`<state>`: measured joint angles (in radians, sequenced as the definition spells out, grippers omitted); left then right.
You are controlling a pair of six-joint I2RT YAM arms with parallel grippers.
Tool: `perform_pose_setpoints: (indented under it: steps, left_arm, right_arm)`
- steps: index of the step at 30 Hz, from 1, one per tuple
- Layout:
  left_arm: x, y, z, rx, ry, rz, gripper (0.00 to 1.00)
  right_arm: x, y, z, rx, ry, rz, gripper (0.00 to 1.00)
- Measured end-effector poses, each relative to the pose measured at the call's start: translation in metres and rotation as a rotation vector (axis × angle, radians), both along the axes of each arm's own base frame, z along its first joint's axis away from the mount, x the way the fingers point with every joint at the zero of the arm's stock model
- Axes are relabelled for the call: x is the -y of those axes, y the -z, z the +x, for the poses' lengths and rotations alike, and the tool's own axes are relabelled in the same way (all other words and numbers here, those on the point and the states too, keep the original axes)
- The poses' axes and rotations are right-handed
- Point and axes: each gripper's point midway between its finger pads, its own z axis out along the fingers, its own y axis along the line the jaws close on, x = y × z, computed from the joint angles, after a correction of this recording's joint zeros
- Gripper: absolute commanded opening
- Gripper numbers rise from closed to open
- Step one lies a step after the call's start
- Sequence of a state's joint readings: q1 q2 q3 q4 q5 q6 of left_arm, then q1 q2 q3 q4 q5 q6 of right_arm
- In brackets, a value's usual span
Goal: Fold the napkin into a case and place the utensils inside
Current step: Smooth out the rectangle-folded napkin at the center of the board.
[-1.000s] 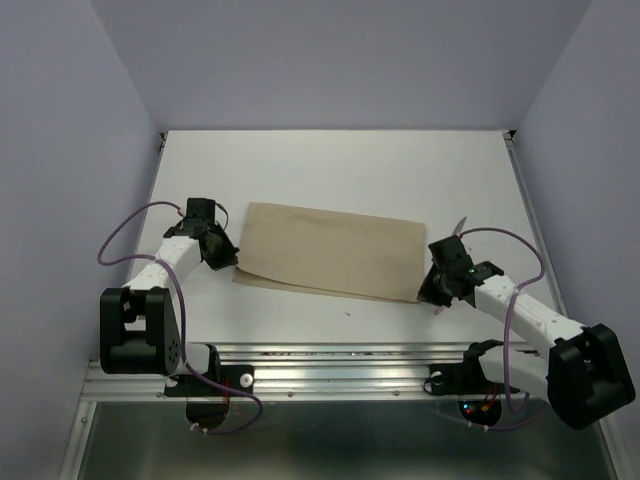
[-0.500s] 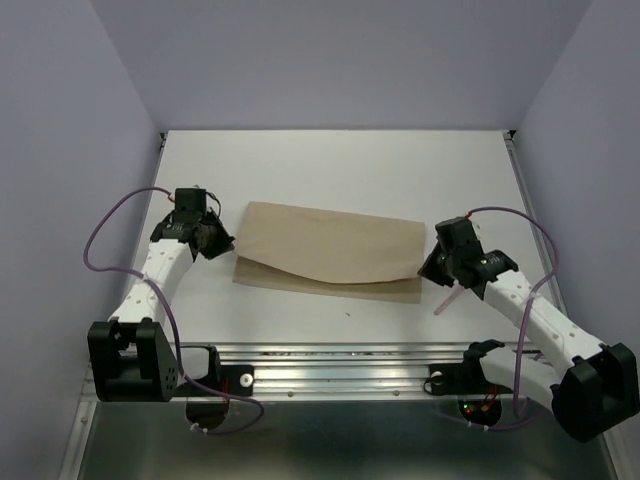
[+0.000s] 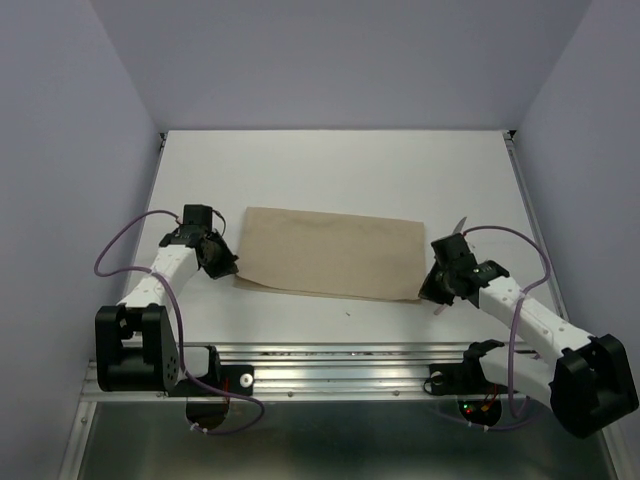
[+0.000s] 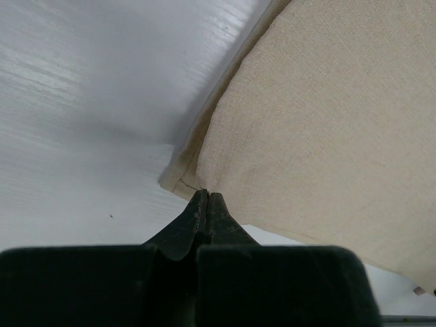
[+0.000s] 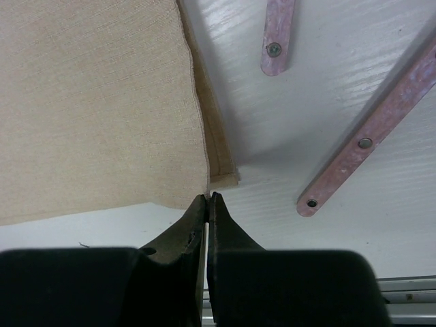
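Note:
The beige napkin (image 3: 330, 252) lies folded double on the white table, a wide flat oblong. My left gripper (image 3: 232, 265) is shut on the near left corner of its top layer (image 4: 327, 116), fingertips pinched together (image 4: 206, 196). At the near right corner my right gripper (image 3: 425, 290) is shut on the top layer (image 5: 95, 102) in the same way (image 5: 208, 198); the lower layer's hem shows just beyond each corner. The utensils lie just right of the napkin: one pinkish handle (image 5: 277, 37) and a second, slanted one (image 5: 371, 136). The right arm hides most of them from above.
The metal rail (image 3: 340, 365) with both arm bases runs along the table's near edge. Lilac walls close in the left, right and back. Bare white tabletop (image 3: 330, 170) stretches behind the napkin.
Half a second ago both grippers held the top layer's near edge lifted and drawn back, baring the lower layer. Now they have come forward and down, and the top layer lies flat.

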<state>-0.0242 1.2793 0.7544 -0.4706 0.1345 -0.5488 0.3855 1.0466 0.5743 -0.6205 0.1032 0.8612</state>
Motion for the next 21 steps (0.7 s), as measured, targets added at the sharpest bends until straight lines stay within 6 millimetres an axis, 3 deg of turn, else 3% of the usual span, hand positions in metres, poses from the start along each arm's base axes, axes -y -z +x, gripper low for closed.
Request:
perform_pose_setpoints:
  steps: [13,18,21]
  left_arm:
    - [-0.001,0.009,0.001,-0.023,-0.042,-0.005,0.00]
    - [-0.002,-0.009,-0.001,0.005,-0.048,-0.001,0.00]
    - [-0.004,-0.033,0.008,0.061,-0.050,0.011,0.00]
  right_arm:
    - [-0.002,0.012,0.002,-0.021,-0.003,-0.003,0.01]
    - [0.000,0.010,0.002,-0.012,0.002,-0.009,0.01]
    - [0.004,-0.004,0.006,0.020,0.015,-0.024,0.01]
